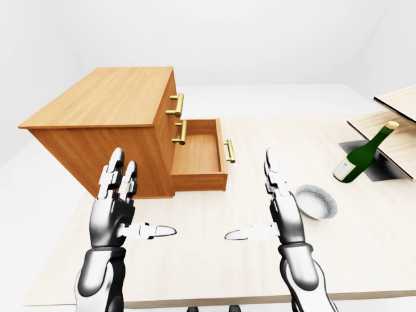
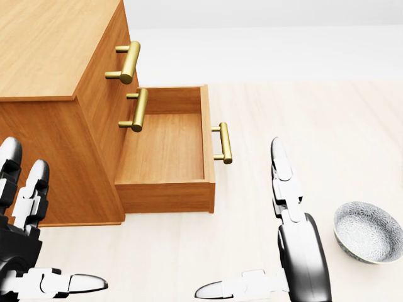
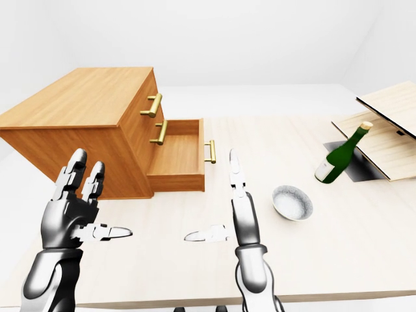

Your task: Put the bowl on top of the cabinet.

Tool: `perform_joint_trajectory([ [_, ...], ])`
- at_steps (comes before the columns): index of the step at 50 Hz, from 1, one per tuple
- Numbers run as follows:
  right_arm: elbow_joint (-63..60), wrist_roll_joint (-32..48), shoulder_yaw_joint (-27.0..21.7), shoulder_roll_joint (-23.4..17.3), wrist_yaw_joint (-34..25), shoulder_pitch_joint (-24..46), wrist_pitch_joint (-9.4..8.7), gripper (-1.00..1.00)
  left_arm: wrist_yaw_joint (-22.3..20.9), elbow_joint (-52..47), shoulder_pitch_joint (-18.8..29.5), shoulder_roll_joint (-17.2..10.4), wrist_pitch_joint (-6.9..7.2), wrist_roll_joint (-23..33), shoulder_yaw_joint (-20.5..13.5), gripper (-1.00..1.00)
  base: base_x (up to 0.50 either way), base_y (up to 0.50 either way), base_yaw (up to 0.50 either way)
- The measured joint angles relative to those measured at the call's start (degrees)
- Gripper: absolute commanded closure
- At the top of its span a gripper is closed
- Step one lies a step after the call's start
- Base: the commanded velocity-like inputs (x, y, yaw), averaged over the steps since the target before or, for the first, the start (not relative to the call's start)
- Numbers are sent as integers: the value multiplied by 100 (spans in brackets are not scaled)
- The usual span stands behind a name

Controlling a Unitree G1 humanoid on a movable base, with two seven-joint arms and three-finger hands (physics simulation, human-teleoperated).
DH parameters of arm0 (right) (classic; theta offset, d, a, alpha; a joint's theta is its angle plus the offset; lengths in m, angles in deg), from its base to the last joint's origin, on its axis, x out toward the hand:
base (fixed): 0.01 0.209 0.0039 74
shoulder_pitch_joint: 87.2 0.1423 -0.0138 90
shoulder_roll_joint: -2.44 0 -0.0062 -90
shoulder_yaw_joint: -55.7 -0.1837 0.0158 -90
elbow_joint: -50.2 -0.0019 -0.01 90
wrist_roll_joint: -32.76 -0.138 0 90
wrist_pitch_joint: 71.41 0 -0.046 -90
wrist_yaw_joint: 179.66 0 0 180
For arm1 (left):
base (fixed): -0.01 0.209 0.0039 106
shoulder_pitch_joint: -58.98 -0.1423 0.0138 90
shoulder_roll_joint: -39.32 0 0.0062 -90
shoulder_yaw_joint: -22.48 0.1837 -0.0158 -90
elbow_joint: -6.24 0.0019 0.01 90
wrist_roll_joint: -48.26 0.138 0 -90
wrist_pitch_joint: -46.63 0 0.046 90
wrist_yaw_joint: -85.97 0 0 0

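Left-eye view: a honey-brown wooden cabinet [image 1: 107, 97] occupies the 10 o'clock part of a pale wooden work surface [image 1: 214, 266]. Its lowest drawer [image 1: 198, 155] stands pulled out, and a brass bar handle [image 2: 224, 143] is fixed to the drawer front.

The grey-and-white patterned ceramic bowl [image 1: 316, 201] sits upright on the surface at 3 o'clock of the right hand [image 1: 286, 221]. It is near that hand but apart from it, and well apart from the cabinet, which lies at 10 o'clock of the bowl.

A green glass bottle [image 1: 361, 155] with a tan cap leans tilted at 1 o'clock of the bowl.

The left hand [image 1: 114, 218] is at 6 o'clock of the cabinet. Both hands are raised over the surface with fingers straight and thumbs pointing inward toward each other. Neither grasps anything.
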Motion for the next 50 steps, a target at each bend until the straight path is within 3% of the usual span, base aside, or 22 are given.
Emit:
perform_joint_trajectory([
  [6,44,15,-9,10,1,14,0,-100,-6,-4,-10,2,0,-4,-1,-100,36,38,0],
  [36,-11,-202,-126,15,-5,-79,0,-100,0,9,41,-19,0,-43,-47,-100,0,0,0],
  [43,-591,-123,-322,-76,-111,-409,0,-100,6,-5,57,-24,0,-59,-63,-100,0,0,0],
  [50,-1567,397,-512,-175,-625,-451,0,-100,23,23,86,-28,0,-50,-56,-100,0,0,0],
])
